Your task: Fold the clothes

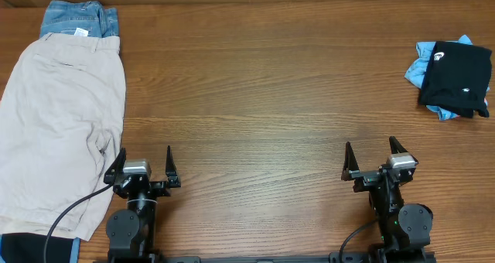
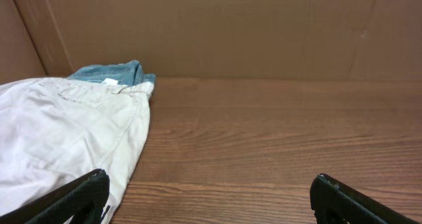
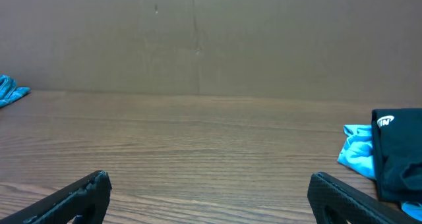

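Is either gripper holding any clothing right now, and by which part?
Nothing: the left gripper and right gripper are open and empty.

The overhead camera looks straight down on my whole table (image 1: 263, 85) from high up. My left wrist camera sits low and close to the wood, facing the far wall (image 2: 231, 26). It shares the beige shorts (image 2: 59, 132) at left with the overhead. My right wrist camera, equally low, shares the black T-shirt (image 3: 399, 151) at right.

Wooden table (image 1: 271, 85) — beige shorts (image 1: 58, 124), blue denim (image 1: 77, 19) left — black T-shirt (image 1: 460, 77) right.
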